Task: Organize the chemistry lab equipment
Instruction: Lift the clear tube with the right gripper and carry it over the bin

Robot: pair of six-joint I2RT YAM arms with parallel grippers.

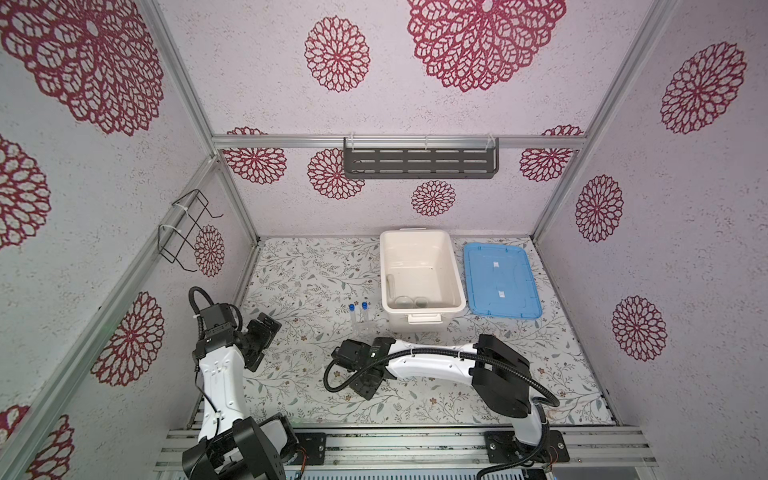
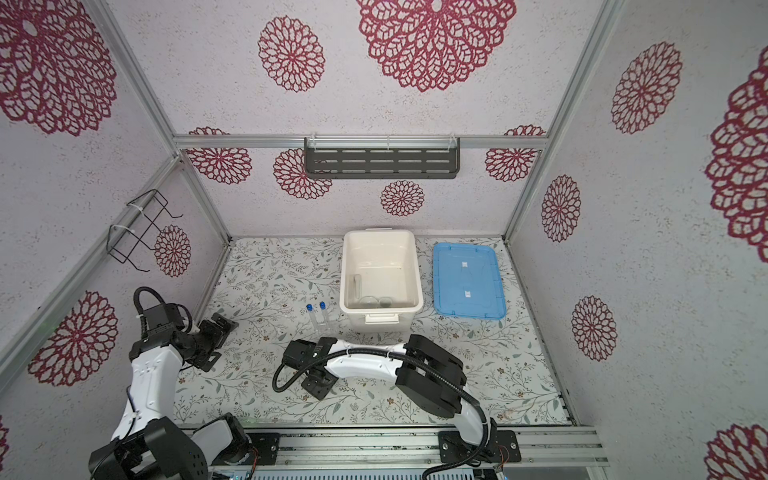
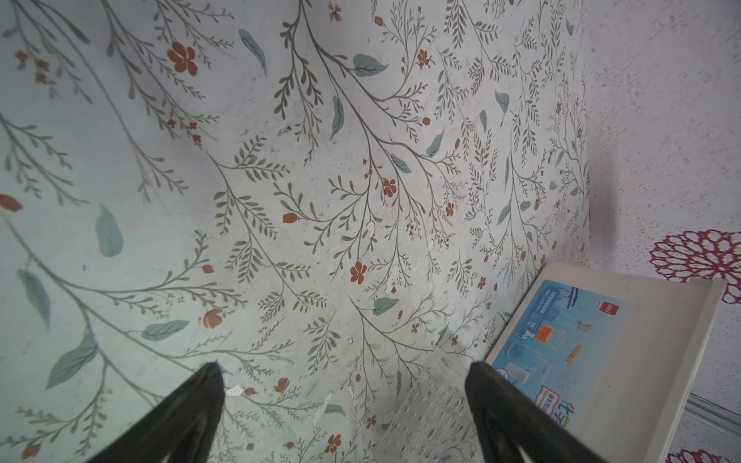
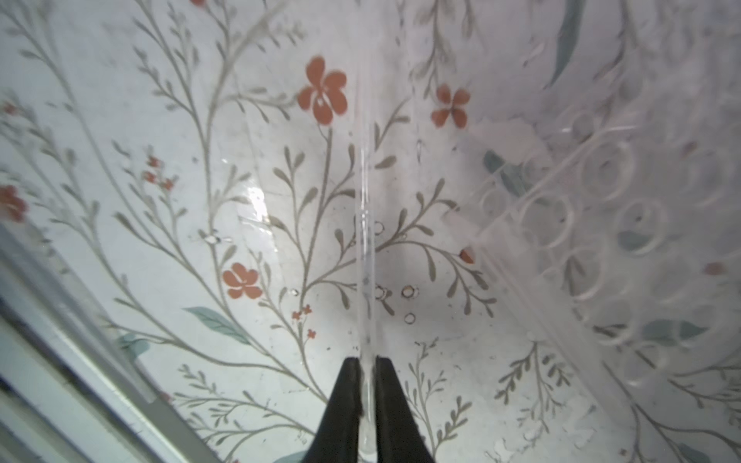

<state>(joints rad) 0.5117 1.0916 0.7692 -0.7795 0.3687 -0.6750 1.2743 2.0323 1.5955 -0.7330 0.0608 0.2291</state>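
The right gripper [image 4: 365,362] is pinched almost closed on a thin clear rod near the clear tube stand [image 4: 601,240], whose perforated plate spreads just beside its fingers. In both top views the two blue-capped tubes [image 1: 358,316] [image 2: 316,316] stand upright in that stand, just beyond this gripper and near the front wall of the white tub [image 1: 424,322]. The left gripper [image 3: 345,368] gapes wide with nothing held, apart to the left

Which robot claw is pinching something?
The right gripper: its jaws pinch a thin clear rod near the tube stand. The left gripper gapes open, empty.
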